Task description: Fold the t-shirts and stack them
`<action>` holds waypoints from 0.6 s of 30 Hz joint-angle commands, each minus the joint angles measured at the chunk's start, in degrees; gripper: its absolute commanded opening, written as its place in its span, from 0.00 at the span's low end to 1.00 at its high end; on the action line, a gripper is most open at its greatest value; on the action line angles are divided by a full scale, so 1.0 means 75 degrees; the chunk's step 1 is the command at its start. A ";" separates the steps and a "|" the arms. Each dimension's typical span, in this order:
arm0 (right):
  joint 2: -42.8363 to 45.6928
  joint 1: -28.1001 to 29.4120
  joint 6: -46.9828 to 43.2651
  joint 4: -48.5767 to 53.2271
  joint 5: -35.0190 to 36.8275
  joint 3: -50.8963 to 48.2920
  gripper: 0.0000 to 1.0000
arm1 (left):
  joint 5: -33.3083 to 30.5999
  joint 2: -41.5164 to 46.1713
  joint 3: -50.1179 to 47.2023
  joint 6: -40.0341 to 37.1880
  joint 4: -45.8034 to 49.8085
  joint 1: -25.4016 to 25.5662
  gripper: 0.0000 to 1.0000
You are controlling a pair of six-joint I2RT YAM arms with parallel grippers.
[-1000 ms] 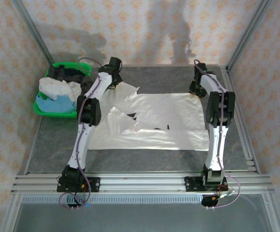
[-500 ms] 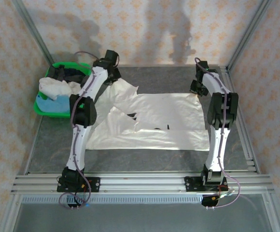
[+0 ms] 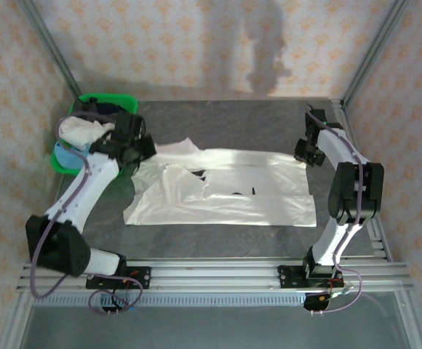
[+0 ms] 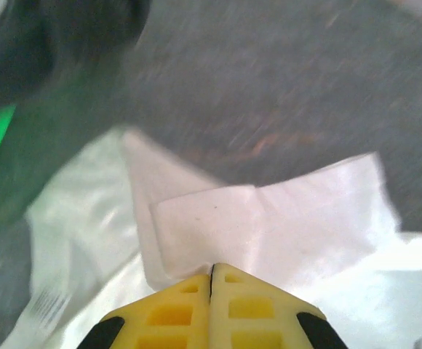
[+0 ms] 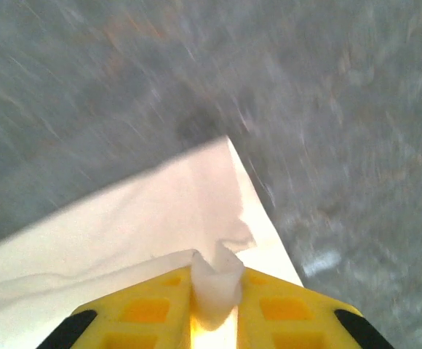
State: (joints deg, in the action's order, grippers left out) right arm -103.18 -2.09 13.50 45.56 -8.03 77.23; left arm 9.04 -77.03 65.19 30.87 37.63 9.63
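A shiny white t-shirt [image 3: 233, 185] with a small black chest print [image 3: 244, 191] lies spread across the middle of the dark table. My left gripper [image 3: 142, 148] is at the shirt's far left corner, shut on the cloth. In the left wrist view the yellow fingertips [image 4: 211, 267] meet with the white t-shirt [image 4: 284, 218] pinched at their tips. My right gripper [image 3: 305, 155] is at the far right corner. In the right wrist view the right gripper [image 5: 215, 282] is shut on a small fold of the t-shirt [image 5: 138, 225].
A green basket [image 3: 110, 97] stands at the far left of the table with more t-shirts: white [image 3: 80, 131], light blue [image 3: 67, 155] and black [image 3: 98, 109]. Metal frame posts run along both sides, and a rail crosses the near edge [image 3: 211, 275].
The left arm swung from the back towards the left and nearer, lifting the shirt's far left part. The right gripper moved right and nearer with its corner. The shirt's far edge is lifted off the table.
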 commanded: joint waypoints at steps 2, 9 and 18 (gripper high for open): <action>0.0420 -0.0044 0.0625 -0.0155 0.0020 -0.0627 0.23 | 0.0277 0.0830 -0.1850 0.0374 -0.0841 0.0062 0.00; 0.1172 -0.0085 0.0902 -0.0160 0.0834 -0.1402 0.38 | -0.0065 0.2177 -0.3376 0.0580 -0.0473 0.0146 0.00; 0.2045 -0.0085 0.1252 -0.0615 0.0406 -0.2338 0.48 | -0.0103 0.2333 -0.3985 0.0677 -0.0583 0.0157 0.00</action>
State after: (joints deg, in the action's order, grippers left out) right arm -90.50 -2.42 21.19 42.50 -4.99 60.47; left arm 10.07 -59.51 36.21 35.11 34.57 10.50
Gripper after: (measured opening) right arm 0.475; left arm 0.045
